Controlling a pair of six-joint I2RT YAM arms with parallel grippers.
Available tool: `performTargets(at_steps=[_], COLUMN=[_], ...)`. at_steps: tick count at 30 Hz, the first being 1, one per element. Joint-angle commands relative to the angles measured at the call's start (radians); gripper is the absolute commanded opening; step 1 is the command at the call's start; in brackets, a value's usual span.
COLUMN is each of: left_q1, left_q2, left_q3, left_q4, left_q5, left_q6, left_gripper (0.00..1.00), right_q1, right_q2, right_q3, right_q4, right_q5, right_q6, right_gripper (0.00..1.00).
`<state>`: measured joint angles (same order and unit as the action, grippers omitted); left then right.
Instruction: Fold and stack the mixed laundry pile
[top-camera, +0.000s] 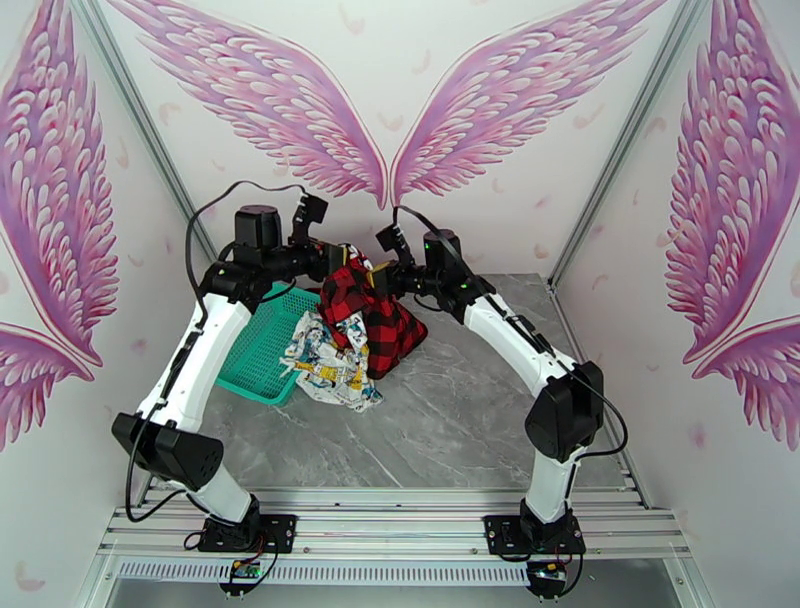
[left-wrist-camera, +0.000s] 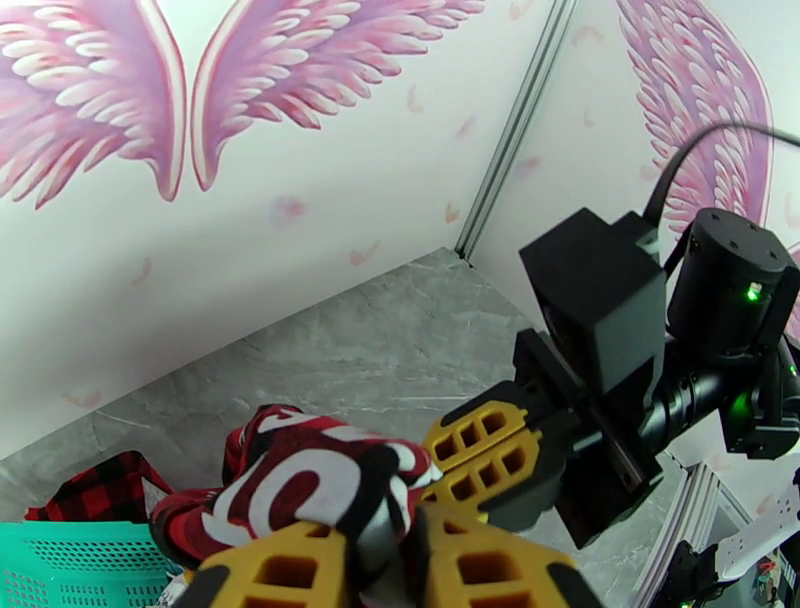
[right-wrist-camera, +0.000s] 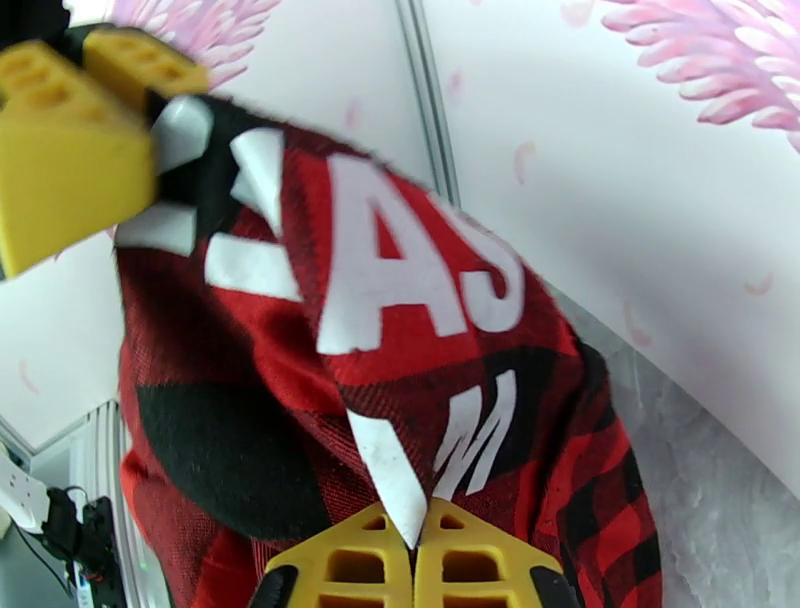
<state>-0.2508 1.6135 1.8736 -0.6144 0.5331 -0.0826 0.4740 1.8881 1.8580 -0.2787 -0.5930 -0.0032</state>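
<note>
A: Gripper status?
B: Right gripper (right-wrist-camera: 415, 548) is clamped on the plaid garment (top-camera: 372, 318). Its fingers are pressed together with a fold of cloth pinched at the tips. The white lettering (right-wrist-camera: 400, 270) faces its wrist camera.
A: Left?
B: Left gripper (left-wrist-camera: 382, 540) has its 2 fingers slightly apart, with a bunch of the same plaid cloth in the gap. Can't tell if it's actually pinching. The 2 grippers are close together. In the left wrist view the right one's fingers sit just beside that bunch.
A: Where's the plaid relative to the table?
B: Its top end is lifted off the table (top-camera: 470, 420), near the far edge, left of centre. The lower end drapes down and rests on the surface.
A: Other garment?
B: White garment (top-camera: 325, 368) lies on the table left of centre. It touches the basket (top-camera: 255, 350) on 1 side, and the plaid's lower end overlaps its far part. The basket sits by the left edge, under the left arm.
A: Folded?
B: No, both crumpled.
</note>
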Motion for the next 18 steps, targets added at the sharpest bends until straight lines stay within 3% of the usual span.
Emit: performTargets(at_steps=[1,2,5,13,15,18], left_q1=[0.028,0.033,0.040,0.016,0.012,0.001], left_q2=[-0.104,-0.124,-0.202,-0.373,-0.370,-0.334], left_q3=[-0.090,-0.122,-0.284,-0.768,-0.824,-0.822], left_q4=[0.077,0.070,0.072,0.165,0.197,0.186], left_q5=[-0.032,-0.072,-0.208,-0.369,-0.374,-0.405], left_q6=[-0.033,-0.034,-0.031,-0.052,-0.066,-0.061], left_gripper=[0.60,0.69,0.75,0.93,0.99,0.99], right_q1=[0.001,0.003,0.000,0.000,0.000,-0.002], right_q2=[0.009,0.005,-0.026,-0.021,-0.013,-0.021], right_q3=[0.082,0.093,0.119,0.409,0.483,0.575], right_q4=[-0.016,-0.026,-0.051,-0.204,-0.245,-0.307], right_q5=[0.077,0.120,0.268,0.348,0.408,0.564], right_q6=[0.038,0.046,0.087,0.130,0.128,0.114], right_gripper=[0.00,0.00,0.00,0.00,0.00,0.00])
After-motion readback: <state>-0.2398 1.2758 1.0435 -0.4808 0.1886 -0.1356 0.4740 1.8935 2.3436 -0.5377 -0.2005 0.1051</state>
